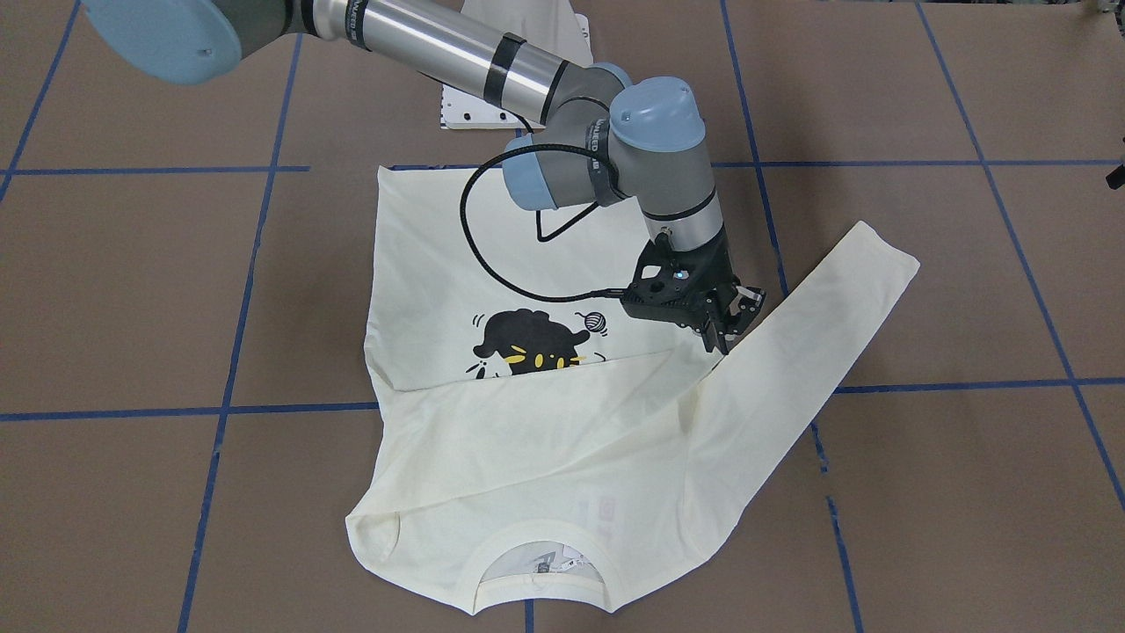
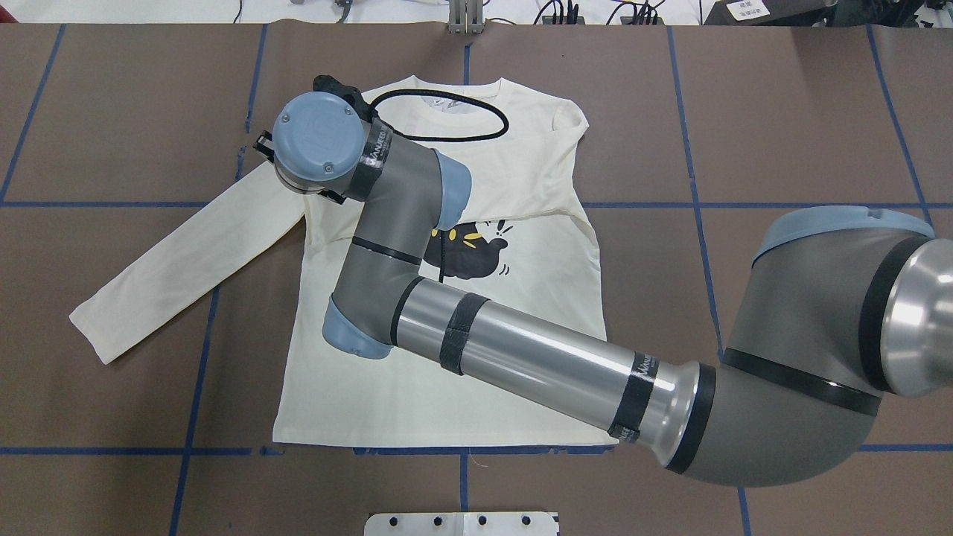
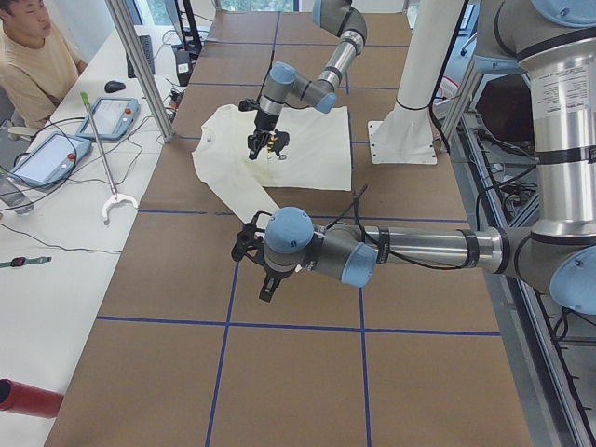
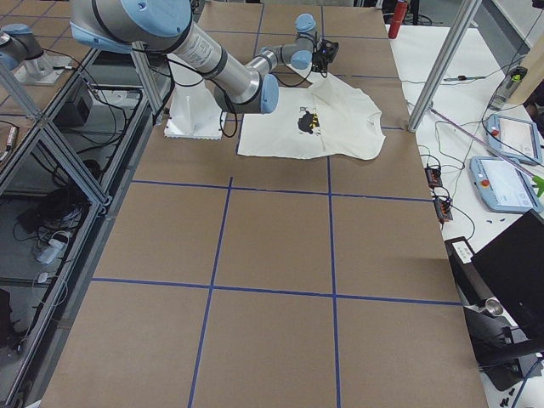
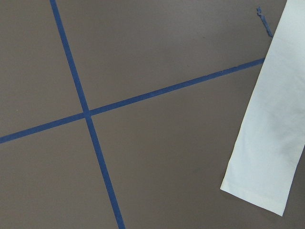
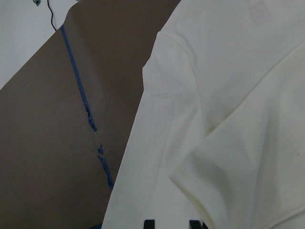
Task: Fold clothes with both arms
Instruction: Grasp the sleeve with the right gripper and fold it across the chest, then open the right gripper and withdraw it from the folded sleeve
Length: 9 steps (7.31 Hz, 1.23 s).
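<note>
exterior front-facing — right gripper (image 1: 728,327) over shirt (image 1: 527,440).

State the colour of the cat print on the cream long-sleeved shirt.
Black cat print with small yellow marks; shows best in the exterior front-facing view.

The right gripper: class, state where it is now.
Front-facing view, right of centre: the right gripper is over the shirt where its outstretched sleeve begins, beside the cat print.

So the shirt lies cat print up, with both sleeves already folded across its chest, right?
Not quite. Only one sleeve is folded across the chest of the shirt; the other sleeve lies stretched out on the table, as the exterior front-facing view shows. The cat print does face up.
</note>
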Tool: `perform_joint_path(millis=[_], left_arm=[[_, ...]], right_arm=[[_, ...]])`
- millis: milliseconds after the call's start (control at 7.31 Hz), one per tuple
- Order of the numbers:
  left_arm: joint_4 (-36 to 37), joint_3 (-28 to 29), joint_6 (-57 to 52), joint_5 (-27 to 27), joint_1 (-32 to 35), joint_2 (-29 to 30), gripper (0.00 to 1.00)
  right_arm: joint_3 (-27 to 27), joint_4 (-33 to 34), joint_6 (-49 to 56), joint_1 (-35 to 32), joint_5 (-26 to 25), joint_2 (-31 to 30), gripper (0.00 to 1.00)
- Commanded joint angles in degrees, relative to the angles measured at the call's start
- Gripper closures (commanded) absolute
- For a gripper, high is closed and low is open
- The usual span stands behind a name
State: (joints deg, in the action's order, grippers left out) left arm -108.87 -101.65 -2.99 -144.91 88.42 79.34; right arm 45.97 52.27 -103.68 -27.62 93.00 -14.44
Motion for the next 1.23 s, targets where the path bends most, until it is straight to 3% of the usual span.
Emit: perform_joint_path(millis=[0,137,274,410,547,821,1094], left_arm=[[-3.34,0.4,1.83,0.15,-0.44,0.81,0.0],[-5.28,0.4,9.07,0.5,-1.92,2.04,0.0],[-8.26,1.01,12.71,0.77,-4.63,2.14,0.0],[-10.81,3.89,14.66,0.68,-6.92,2.66,0.0],[-14.76,5.48,20.77,0.77,-7.29,2.93,0.0],[-18.3,12.41,26.0,0.77,-12.44,6.43,0.0],[-18.13,12.79,35.01,1.64,-20.44,7.93,0.0]], right_arm=[[-1.33,-0.24,-0.3,0.82,-0.71,1.87,0.02],[1.03,0.02,-1.17,-1.18,-0.01,1.52,0.02],[11.32,3.42,-4.66,-4.95,6.26,-5.09,0.02],[28.13,9.54,-4.52,-8.55,13.98,-17.25,0.01],[36.21,9.95,-4.43,-10.85,15.79,-25.55,0.01],[40.24,9.7,-1.3,-17.17,21.84,-33.85,0.01],[42.0,9.43,14.4,-24.9,28.17,-42.73,0.01]])
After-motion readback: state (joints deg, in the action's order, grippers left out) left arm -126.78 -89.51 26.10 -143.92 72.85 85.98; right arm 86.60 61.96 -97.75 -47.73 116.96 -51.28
